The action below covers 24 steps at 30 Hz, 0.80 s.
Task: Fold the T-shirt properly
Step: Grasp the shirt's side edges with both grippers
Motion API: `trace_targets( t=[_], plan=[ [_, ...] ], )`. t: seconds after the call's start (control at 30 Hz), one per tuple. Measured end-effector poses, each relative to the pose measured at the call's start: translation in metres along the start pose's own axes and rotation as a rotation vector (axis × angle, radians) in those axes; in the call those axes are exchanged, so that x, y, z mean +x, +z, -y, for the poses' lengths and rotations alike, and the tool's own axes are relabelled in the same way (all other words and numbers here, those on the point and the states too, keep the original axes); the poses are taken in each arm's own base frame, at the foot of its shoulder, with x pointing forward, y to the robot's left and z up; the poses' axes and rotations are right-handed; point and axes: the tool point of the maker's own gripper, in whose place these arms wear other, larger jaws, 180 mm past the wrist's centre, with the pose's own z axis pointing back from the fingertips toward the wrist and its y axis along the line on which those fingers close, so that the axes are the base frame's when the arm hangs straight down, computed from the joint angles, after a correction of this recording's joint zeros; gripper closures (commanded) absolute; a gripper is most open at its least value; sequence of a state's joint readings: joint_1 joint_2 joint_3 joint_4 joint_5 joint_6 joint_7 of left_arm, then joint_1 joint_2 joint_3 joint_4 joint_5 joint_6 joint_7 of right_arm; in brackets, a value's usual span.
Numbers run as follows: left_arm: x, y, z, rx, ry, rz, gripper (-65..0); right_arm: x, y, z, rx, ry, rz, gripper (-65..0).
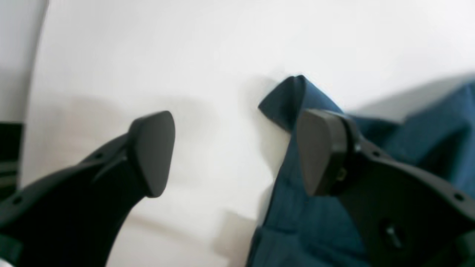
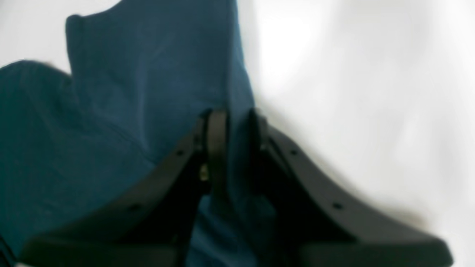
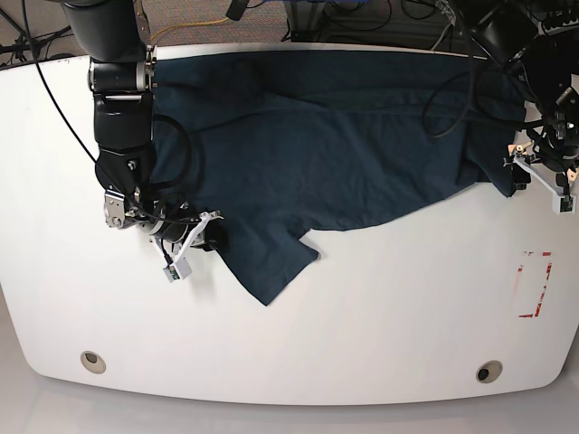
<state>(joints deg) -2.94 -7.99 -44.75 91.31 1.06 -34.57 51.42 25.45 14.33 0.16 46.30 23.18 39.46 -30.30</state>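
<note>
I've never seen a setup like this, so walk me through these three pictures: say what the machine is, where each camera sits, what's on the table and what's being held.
This is a robot with two arms, working on a white table. One picture looks down from above; the other two come from small cameras mounted on each wrist, looking past that arm's claw.

On the table lies a dark blue T-shirt, spread out and rumpled.

The right claw, on the left side of the overhead picture, is shut on the shirt's edge, with cloth pinched between its fingers.

The left claw is open at the other side. One finger is over the cloth and the other over bare table; it holds nothing.
</note>
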Motion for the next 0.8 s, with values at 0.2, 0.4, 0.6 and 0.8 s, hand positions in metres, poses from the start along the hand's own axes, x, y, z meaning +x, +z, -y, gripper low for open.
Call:
trace_targets(
  t=[0.2, 0.4, 0.6, 0.8],
  plan=[
    [0.001, -0.018, 0.009, -0.044, 0.053, -0.025, -48.3, -0.003, -0.003, -0.006, 0.016, 0.026, -0.018, -7.5],
    [0.010, -0.029, 0.016, -0.073, 0.083, -0.018, -48.3, -0.003, -0.004, -0.009, 0.022, 0.024, -0.015, -7.5],
    [-0.005, -0.048, 0.033, -0.140, 0.128, -0.077, -47.9, -0.003, -0.004, -0.009, 0.023, 0.024, -0.013, -7.5],
    [-0.009, -0.053, 0.040, -0.163, 0.144, -0.096, -46.4, -0.004, -0.004, -0.009, 0.024, 0.025, -0.014, -7.3]
  ],
)
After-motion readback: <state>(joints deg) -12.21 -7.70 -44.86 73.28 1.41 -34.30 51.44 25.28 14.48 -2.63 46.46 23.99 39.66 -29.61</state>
